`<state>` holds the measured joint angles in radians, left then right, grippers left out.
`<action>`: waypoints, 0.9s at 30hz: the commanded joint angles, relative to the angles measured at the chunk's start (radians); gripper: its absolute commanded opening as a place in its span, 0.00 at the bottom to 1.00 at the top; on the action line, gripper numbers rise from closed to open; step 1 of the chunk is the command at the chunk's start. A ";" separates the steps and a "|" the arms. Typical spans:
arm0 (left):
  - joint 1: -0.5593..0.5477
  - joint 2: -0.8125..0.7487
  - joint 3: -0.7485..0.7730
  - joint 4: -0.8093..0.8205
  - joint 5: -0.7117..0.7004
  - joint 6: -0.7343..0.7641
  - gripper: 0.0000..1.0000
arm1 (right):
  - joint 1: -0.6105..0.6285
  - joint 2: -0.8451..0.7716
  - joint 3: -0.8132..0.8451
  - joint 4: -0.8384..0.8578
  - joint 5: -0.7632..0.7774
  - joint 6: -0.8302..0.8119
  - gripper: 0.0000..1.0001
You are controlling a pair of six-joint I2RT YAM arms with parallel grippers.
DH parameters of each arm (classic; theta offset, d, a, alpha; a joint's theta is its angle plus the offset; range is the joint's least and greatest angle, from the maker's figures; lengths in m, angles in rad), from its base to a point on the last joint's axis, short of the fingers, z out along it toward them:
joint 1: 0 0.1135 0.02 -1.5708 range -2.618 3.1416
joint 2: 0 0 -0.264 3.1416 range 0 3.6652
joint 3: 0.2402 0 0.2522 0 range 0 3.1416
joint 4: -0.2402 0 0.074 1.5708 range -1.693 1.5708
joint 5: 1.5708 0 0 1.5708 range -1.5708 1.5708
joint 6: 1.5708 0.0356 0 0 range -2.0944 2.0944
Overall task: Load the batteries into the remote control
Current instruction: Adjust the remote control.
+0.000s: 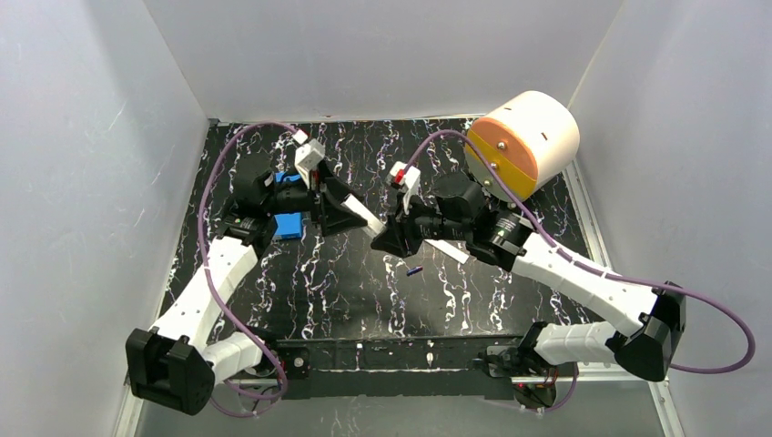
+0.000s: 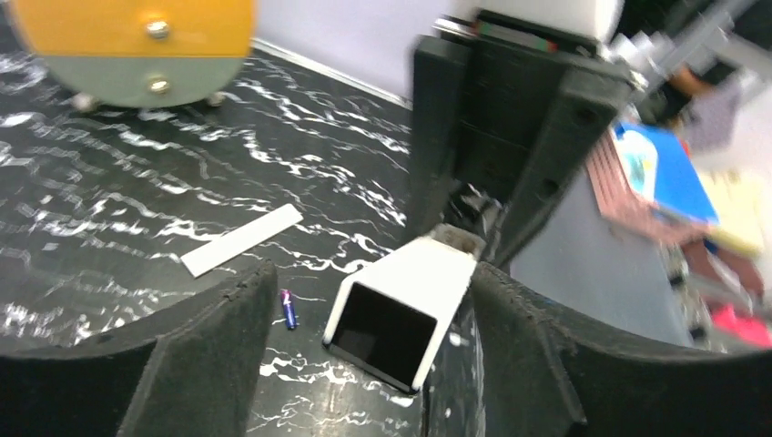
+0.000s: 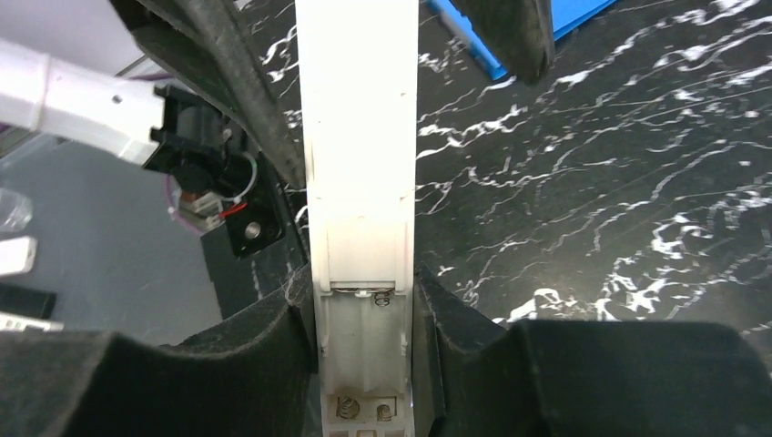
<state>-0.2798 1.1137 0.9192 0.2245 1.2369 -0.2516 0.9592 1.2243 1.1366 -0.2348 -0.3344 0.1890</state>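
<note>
So the slim white rectangular plastic remote control (image 3: pixel 360 164) was held up off the black marbled table (image 1: pixel 328 291). It was pinched at one end by the right gripper (image 3: pixel 362 319), with both pads pressed against its sides. The narrow battery recess (image 3: pixel 364 355) was sandwiched right between those pads, little springs showing. The left gripper (image 2: pixel 369 282) was spread wide around the other end, one finger close by the bar and the other well clear. One tiny blue cylindrical battery (image 2: pixel 289 309) was seen lying on the table below, near a flat white plastic strip (image 2: pixel 241 239). A flat blue rectangular pad (image 1: pixel 289 225) was tucked under the left arm. A big cream-and-orange drum (image 1: pixel 528 141) was parked at the far right, behind the right arm.
</note>
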 commanded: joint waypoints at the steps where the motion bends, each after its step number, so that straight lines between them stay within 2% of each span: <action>1: -0.003 -0.059 -0.011 0.016 -0.380 -0.214 0.83 | 0.006 -0.070 0.000 0.112 0.163 0.016 0.12; 2: -0.004 -0.060 -0.016 0.017 -0.441 -0.297 0.92 | 0.006 -0.075 -0.006 0.128 0.199 0.018 0.12; 3: -0.004 -0.057 -0.017 0.017 -0.482 -0.373 0.98 | 0.006 -0.080 -0.011 0.144 0.238 0.020 0.12; 7: -0.011 -0.037 -0.041 0.085 -0.551 -0.689 0.99 | 0.019 -0.064 0.001 0.164 0.387 -0.003 0.14; 9: -0.033 -0.075 -0.102 0.203 -0.608 -0.814 0.99 | 0.038 -0.037 0.023 0.161 0.460 -0.019 0.15; 11: -0.061 -0.110 -0.128 0.226 -0.693 -0.877 0.99 | 0.073 0.006 0.053 0.143 0.551 -0.038 0.15; 15: -0.072 -0.093 -0.106 0.186 -0.722 -0.956 0.98 | 0.151 0.058 0.092 0.131 0.697 -0.070 0.15; 17: -0.087 -0.086 -0.108 0.184 -0.751 -0.984 0.88 | 0.176 0.080 0.111 0.124 0.750 -0.077 0.14; 22: -0.114 -0.096 -0.116 0.175 -0.810 -1.012 0.55 | 0.200 0.113 0.138 0.104 0.858 -0.050 0.14; 24: -0.131 -0.109 -0.131 0.161 -0.849 -1.035 0.50 | 0.200 0.115 0.139 0.110 0.879 -0.036 0.14; 27: -0.181 -0.114 -0.141 0.157 -0.897 -1.028 0.49 | 0.200 0.118 0.143 0.112 0.900 -0.027 0.14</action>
<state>-0.4088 1.0348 0.7887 0.3836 0.4202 -1.2537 1.1587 1.3502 1.2209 -0.1658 0.4641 0.1432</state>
